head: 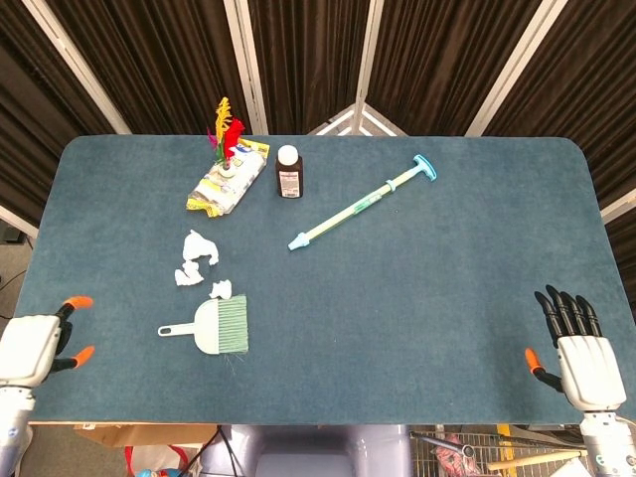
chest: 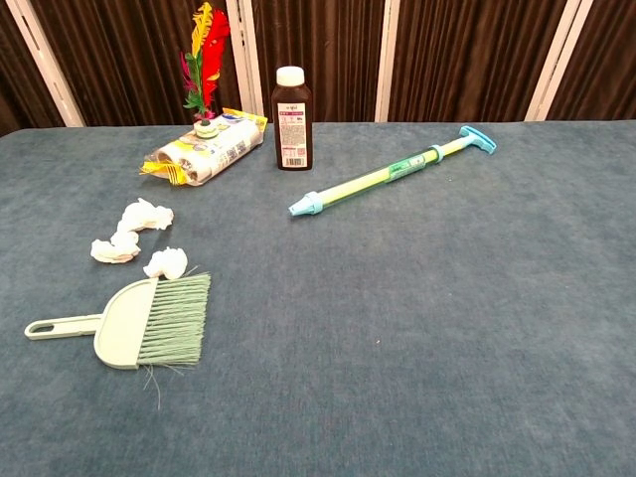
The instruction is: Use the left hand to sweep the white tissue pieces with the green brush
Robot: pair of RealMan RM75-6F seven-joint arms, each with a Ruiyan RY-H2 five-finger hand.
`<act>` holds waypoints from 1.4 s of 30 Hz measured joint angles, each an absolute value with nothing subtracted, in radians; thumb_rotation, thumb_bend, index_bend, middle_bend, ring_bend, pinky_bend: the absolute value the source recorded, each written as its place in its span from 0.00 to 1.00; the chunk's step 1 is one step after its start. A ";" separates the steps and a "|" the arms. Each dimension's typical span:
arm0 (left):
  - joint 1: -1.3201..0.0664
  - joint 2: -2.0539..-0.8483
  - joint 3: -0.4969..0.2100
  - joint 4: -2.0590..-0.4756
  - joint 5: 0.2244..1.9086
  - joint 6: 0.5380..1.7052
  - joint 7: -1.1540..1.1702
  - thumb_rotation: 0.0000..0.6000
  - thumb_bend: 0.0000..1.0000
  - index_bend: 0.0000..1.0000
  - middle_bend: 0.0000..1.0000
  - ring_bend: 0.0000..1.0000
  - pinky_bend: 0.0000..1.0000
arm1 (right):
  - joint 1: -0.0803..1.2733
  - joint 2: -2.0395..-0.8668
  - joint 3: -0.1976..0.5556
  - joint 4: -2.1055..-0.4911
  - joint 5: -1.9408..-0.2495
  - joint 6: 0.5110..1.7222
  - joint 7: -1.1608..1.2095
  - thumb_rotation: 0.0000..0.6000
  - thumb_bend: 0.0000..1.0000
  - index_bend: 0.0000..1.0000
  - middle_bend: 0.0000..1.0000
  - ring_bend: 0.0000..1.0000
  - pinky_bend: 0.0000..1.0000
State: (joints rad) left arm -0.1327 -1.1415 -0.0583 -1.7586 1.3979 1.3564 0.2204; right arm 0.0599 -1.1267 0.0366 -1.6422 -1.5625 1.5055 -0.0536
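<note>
The green brush (head: 214, 326) (chest: 139, 323) lies flat on the blue table, handle to the left and bristles to the right. Three white tissue pieces (head: 197, 248) (chest: 146, 214) lie just beyond it; the nearest piece (head: 221, 290) (chest: 166, 262) touches the brush's far corner, where the bristles meet the head. My left hand (head: 35, 346) hovers at the table's front left corner, well left of the brush handle, holding nothing, its fingers apart and pointing right. At the front right edge my right hand (head: 581, 348) is empty with its fingers spread. Neither hand shows in the chest view.
A brown bottle (head: 289, 171) (chest: 291, 104) stands at the back. Beside it lies a wipes pack (head: 227, 179) (chest: 204, 154) with a feathered shuttlecock (head: 226, 134) on top. A long teal-and-yellow pump tube (head: 363, 202) (chest: 393, 174) lies diagonally mid-table.
</note>
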 measured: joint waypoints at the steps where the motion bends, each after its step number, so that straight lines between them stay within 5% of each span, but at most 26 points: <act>1: -0.144 -1.145 -0.063 -1.769 1.375 1.335 0.240 1.00 0.28 0.47 1.00 1.00 1.00 | 0.060 -1.126 0.036 -1.643 -1.563 1.505 -0.053 1.00 0.38 0.00 0.00 0.00 0.00; 9: -0.254 -1.216 -0.114 -1.840 1.102 1.204 0.469 1.00 0.35 0.47 1.00 1.00 1.00 | 0.060 -1.122 0.036 -1.647 -1.562 1.504 -0.042 1.00 0.38 0.00 0.00 0.00 0.00; 21: -0.416 -1.449 -0.157 -1.802 0.777 1.168 0.741 1.00 0.44 0.43 1.00 1.00 1.00 | 0.061 -1.118 0.037 -1.650 -1.559 1.502 -0.023 1.00 0.38 0.00 0.00 0.00 0.00; 42: -0.497 -1.573 -0.130 -1.719 0.669 1.197 0.773 1.00 0.48 0.50 1.00 1.00 1.00 | 0.061 -1.115 0.036 -1.655 -1.560 1.502 -0.020 1.00 0.38 0.00 0.00 0.00 0.00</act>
